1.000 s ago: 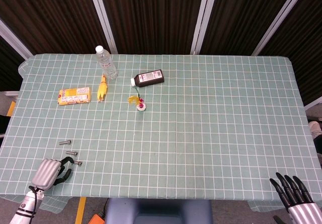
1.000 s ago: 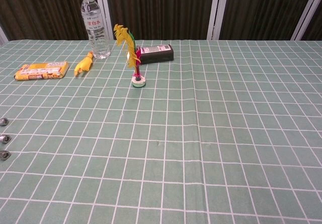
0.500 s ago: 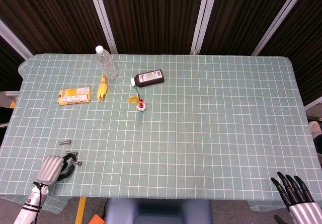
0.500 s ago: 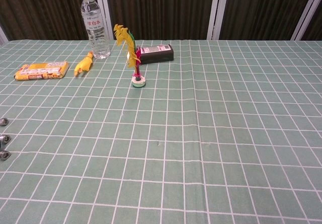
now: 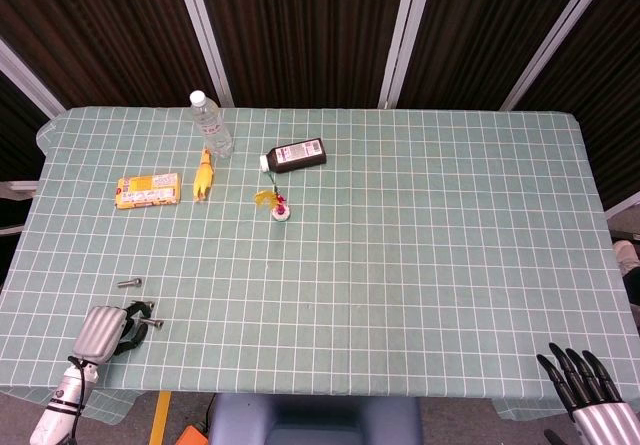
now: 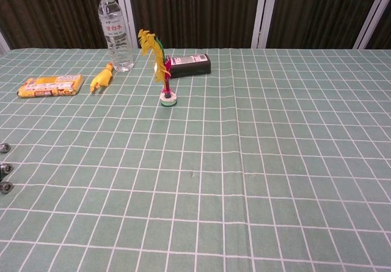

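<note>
Fingers point(image 5: 131, 317) of left hand point(image 5: 108, 328) curled over bolts point(image 5: 152, 322); contact unclear

Each robot hand point(image 5: 108, 328) has a ribbed silver back and black fingers point(image 5: 572, 377).

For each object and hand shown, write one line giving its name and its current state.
water bottle: upright, capped
dark bottle: lying on its side
shuttlecock: standing upright
snack packet: lying flat
bolts: lying loose
left hand: fingers over a bolt
right hand: open, off the table
</note>
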`<control>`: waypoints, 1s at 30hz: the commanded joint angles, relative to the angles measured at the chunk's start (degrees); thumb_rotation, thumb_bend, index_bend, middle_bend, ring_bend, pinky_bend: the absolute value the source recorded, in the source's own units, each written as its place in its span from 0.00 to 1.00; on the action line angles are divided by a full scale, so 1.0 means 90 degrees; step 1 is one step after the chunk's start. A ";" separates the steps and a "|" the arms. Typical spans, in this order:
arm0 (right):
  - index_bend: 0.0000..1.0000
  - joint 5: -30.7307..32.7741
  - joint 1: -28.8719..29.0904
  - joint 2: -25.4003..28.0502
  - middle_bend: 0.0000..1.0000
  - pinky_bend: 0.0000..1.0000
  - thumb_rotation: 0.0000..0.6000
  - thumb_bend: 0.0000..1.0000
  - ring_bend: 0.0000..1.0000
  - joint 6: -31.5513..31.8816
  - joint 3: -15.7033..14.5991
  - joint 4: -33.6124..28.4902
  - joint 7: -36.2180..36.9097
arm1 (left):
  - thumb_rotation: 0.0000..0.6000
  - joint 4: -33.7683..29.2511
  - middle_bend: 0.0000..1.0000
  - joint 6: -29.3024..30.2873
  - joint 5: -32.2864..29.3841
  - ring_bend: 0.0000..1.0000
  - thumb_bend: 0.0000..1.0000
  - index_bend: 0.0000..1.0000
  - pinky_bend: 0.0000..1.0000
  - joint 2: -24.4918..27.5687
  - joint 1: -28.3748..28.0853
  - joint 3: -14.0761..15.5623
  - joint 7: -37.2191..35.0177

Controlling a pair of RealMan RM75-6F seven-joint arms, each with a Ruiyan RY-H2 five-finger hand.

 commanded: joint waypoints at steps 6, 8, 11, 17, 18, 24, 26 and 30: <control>0.00 -0.0008 -0.0003 -0.0002 0.00 0.00 1.00 0.18 0.00 0.0008 0.0001 0.0003 0.0001 | 1.00 -0.0032 1.00 -0.0007 -0.0055 1.00 0.44 0.52 1.00 0.0016 -0.0008 -0.0019 0.0059; 0.00 -0.0010 -0.0003 -0.0005 0.00 0.00 1.00 0.18 0.00 0.0004 0.0000 0.0006 -0.0004 | 1.00 -0.0061 1.00 0.0090 -0.0052 1.00 0.44 0.52 1.00 0.0033 0.0005 -0.0040 0.0066; 0.00 -0.0014 -0.0007 -0.0003 0.00 0.00 1.00 0.18 0.00 0.0010 -0.0004 0.0009 -0.0001 | 1.00 -0.0140 1.00 0.0250 -0.0052 1.00 0.44 0.52 1.00 0.0093 0.0026 -0.0079 0.0095; 0.00 -0.0025 -0.0022 0.0008 0.00 0.00 1.00 0.18 0.00 0.0060 -0.0003 0.0019 0.0032 | 1.00 -0.0472 1.00 0.0604 -0.0015 1.00 0.44 0.52 1.00 0.0412 0.0131 -0.0091 0.0173; 0.00 -0.0025 -0.0021 0.0005 0.00 0.00 1.00 0.18 0.00 0.0053 -0.0003 0.0022 0.0028 | 1.00 -0.0595 1.00 0.0672 0.0005 1.00 0.44 0.52 1.00 0.0506 0.0157 -0.0077 0.0183; 0.00 -0.0057 -0.0031 -0.0001 0.00 0.00 1.00 0.18 0.00 0.0055 -0.0019 0.0024 0.0000 | 1.00 -0.1288 1.00 0.0926 0.0235 1.00 0.44 0.52 1.00 0.0985 0.0290 0.0139 0.0564; 0.00 -0.0065 -0.0040 0.0003 0.00 0.00 1.00 0.18 0.00 0.0082 -0.0019 0.0029 0.0011 | 1.00 -0.1470 1.00 0.0914 0.0311 1.00 0.44 0.52 1.00 0.1142 0.0332 0.0244 0.0930; 0.00 -0.0080 -0.0046 0.0012 0.00 0.00 1.00 0.18 0.00 0.0090 -0.0031 0.0039 0.0021 | 1.00 -0.1724 1.00 0.0969 0.0389 1.00 0.44 0.51 1.00 0.1321 0.0444 0.0305 0.2439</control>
